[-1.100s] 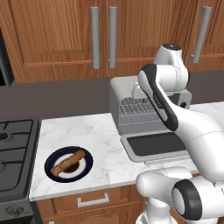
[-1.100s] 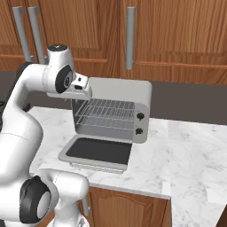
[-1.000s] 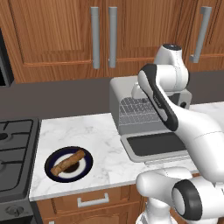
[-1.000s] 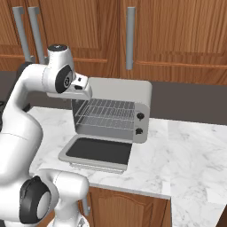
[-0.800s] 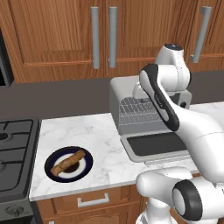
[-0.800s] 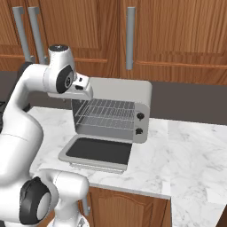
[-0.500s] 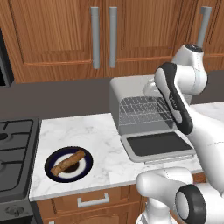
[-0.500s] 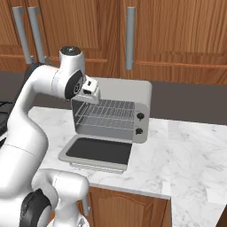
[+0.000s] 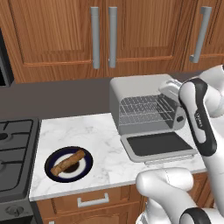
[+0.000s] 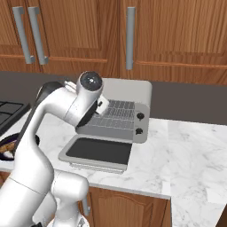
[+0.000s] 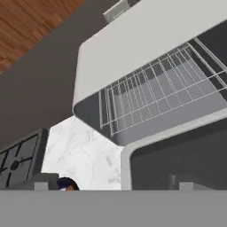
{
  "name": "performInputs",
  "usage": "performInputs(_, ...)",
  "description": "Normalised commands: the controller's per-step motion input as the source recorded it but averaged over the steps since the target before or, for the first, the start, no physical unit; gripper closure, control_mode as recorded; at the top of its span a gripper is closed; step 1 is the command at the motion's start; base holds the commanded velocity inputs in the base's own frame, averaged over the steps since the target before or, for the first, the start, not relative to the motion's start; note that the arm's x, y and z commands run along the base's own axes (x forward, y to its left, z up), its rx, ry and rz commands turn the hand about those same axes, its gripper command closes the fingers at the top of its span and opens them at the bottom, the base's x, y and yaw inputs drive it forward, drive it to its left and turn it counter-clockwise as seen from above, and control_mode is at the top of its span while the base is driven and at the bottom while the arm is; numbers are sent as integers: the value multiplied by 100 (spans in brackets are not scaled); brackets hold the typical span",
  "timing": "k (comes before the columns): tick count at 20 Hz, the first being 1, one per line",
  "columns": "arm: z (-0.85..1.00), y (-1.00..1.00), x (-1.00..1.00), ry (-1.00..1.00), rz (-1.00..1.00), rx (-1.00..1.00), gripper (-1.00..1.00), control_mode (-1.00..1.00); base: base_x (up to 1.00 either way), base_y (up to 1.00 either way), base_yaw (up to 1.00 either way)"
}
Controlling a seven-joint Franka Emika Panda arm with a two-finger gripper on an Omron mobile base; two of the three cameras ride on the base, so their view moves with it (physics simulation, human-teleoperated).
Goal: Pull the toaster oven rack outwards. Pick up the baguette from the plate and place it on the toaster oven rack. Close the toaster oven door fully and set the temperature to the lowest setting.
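The marble counter (image 9: pixel 98 140) carried two things: one toaster oven (image 9: pixel 140 103) at its right and one plate (image 9: pixel 68 163) near its left front corner, well apart from each other. A black stove (image 9: pixel 13 148) stood left of the counter, just beside the plate, and wooden cabinets (image 9: pixel 105 37) with three silver bar handles hung along the far wall. My own white arm (image 9: pixel 199 118) rose in front of the oven's right side and hid part of it in the left base view; in the right base view it covered the oven's left half. Two dark knobs (image 10: pixel 139 123) sat one above the other on the oven's right face.

The toaster oven door (image 9: pixel 157 145) lay folded down flat toward me, its dark glass facing up. The toaster oven rack (image 11: pixel 155 91), a thin silver wire grid, sat in the open cavity above it, its front edge near the opening. One baguette (image 9: pixel 68 162), golden-brown with darker marks, lay diagonally across the plate's dark centre.

My claw (image 11: pixel 113 186) hovered before the open oven, fingers spread wide and holding nothing.
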Motion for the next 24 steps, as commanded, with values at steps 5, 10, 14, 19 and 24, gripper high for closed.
performInputs(5,-10,1,0,-18,-29,32,-100,-100,0,0,0)
performInputs(10,1,5,0,-3,-27,16,-100,-100,0,0,0)
performInputs(14,3,-9,0,0,-7,12,-100,-100,0,0,0)
performInputs(19,0,-30,0,0,4,7,-100,-100,0,0,0)
performInputs(24,-2,-10,0,0,6,3,-100,-100,0,0,0)
